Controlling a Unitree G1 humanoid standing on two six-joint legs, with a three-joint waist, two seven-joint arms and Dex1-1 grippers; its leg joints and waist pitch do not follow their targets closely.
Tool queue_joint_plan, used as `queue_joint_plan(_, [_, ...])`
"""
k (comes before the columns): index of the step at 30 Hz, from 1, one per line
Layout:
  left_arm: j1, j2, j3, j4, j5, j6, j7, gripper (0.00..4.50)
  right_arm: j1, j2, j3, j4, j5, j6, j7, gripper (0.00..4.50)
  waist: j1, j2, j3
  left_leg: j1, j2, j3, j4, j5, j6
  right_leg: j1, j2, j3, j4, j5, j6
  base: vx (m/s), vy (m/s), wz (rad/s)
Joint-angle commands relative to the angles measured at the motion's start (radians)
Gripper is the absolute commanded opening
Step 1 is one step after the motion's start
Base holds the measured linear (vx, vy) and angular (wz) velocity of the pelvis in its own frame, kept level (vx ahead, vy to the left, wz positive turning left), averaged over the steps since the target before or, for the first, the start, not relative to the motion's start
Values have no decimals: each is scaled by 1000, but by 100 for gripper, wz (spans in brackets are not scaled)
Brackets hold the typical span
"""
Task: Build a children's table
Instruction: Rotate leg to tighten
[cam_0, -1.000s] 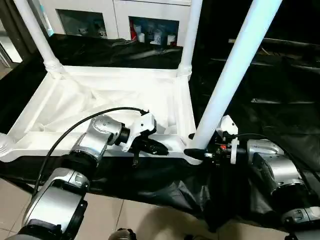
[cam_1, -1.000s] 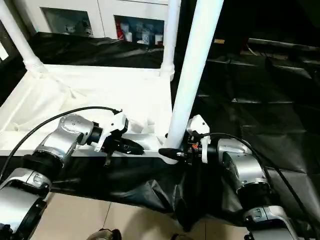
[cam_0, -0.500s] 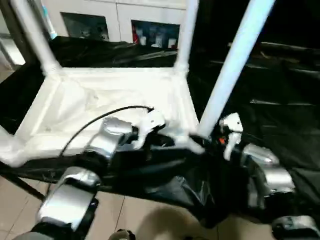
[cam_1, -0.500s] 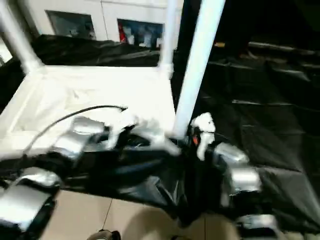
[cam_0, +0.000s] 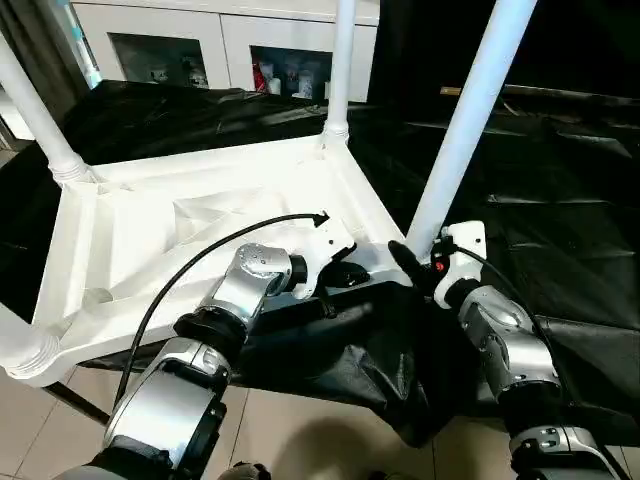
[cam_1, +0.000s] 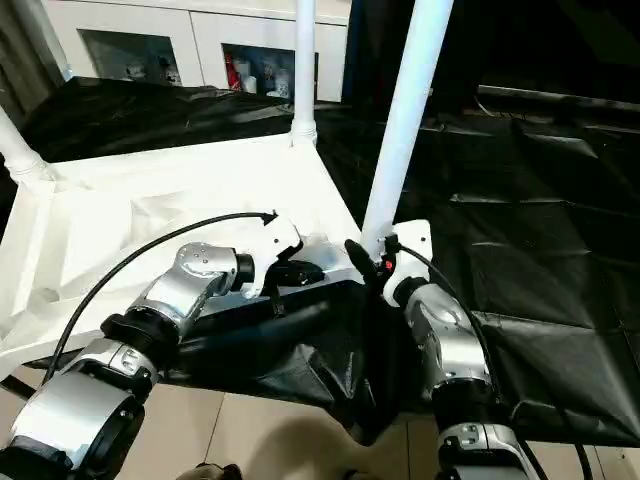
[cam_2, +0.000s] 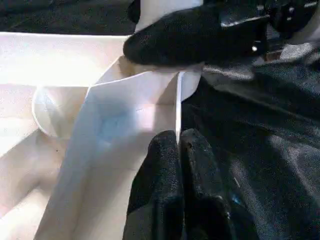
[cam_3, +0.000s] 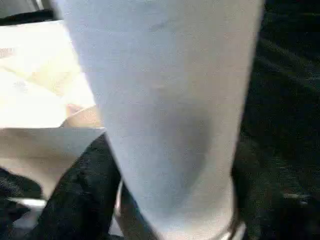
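The children's table lies upside down on a black-covered bench, its ribbed white top turned at an angle to me. Four legs stand in their sockets: far left, far right, near left and near right. The near-left corner socket sticks out over the bench edge. My left gripper is shut on the thin near rim of the top, beside the near-right corner. My right gripper is closed around the base of the near-right leg, with one black finger against it.
A crumpled black sheet covers the bench and hangs over its front edge. Beige floor tiles lie below. White cabinets with glass doors stand behind the bench.
The table has turned on the bench: its near-right corner with the leg went away from me and its near-left corner came toward me. Both grippers went with it.
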Motion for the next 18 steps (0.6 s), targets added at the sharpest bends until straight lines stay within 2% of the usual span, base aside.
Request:
queue_joint_plan(1, [-17, -30, -56, 26, 22, -40, -13, 0, 14, 31, 147, -20, -8, 15, 144, 362, -6, -6, -51, 25, 55, -42, -84, -401, 4, 13, -57, 30, -80, -404, -163, 0, 0, 0])
queue_joint_plan(3, [-18, -15, -52, 29, 23, -56, -27, 0, 20, 4, 144, -36, -4, 13, 185, 371, -4, -7, -53, 25, 54, -40, -81, -388, 12, 14, -59, 31, -80, -398, -164, 0, 0, 0])
queue_joint_plan(6, [-26, -8, -40, 38, 16, -56, -32, 0, 32, -25, 141, -57, 7, 15, 229, 371, 1, -10, -58, 25, 56, -35, -75, -328, 32, 18, -60, 32, -72, -332, -188, 0, 0, 0])
queue_joint_plan(8, [-31, -2, -40, 42, 11, -20, -71, 44, 46, -45, 142, -78, 18, 17, 264, 375, 4, -10, -58, 25, 56, -32, -73, -299, 44, 19, -58, 33, -68, -293, -206, 0, 0, 0])
queue_joint_plan(10, [-37, 2, -47, 55, 19, 12, -82, 55, 55, -59, 139, -92, 19, 16, 290, 375, 7, -11, -62, 22, 56, -30, -69, -270, 57, 24, -58, 31, -61, -265, -215, 0, 0, 0])
queue_joint_plan(11, [-38, 3, -49, 58, 21, 19, -83, 55, 55, -60, 138, -93, 20, 16, 293, 375, 6, -10, -65, 17, 57, -32, -68, -246, 65, 29, -59, 29, -56, -235, -221, 0, 0, 0])
queue_joint_plan(12, [-39, 4, -51, 61, 23, 26, -82, 61, 56, -62, 137, -94, 22, 16, 296, 375, 1, -14, -68, 5, 54, -35, -66, -212, 75, 37, -60, 26, -47, -194, -225, 0, 0, 0])
queue_joint_plan(14, [-46, 5, -53, 75, 33, 42, -63, 90, 55, -69, 134, -99, 28, 19, 303, 375, -3, -12, -69, 0, 53, -37, -62, -182, 85, 40, -60, 25, -42, -152, -231, 51, -1, -13])
queue_joint_plan(16, [-55, 2, -46, 91, 36, 44, -32, 95, 50, -72, 126, -100, 34, 22, 310, 375, -9, -12, -74, 8, 50, -31, -51, -148, 114, 37, -56, 26, -32, -48, -271, 28, -3, -3])
queue_joint_plan(18, [-61, -2, -39, 101, 35, 46, -17, 101, 45, -75, 119, -101, 38, 25, 316, 375, -9, -9, -72, 6, 50, -28, -48, -132, 134, 37, -55, 26, -31, -8, -295, 0, 0, 0])
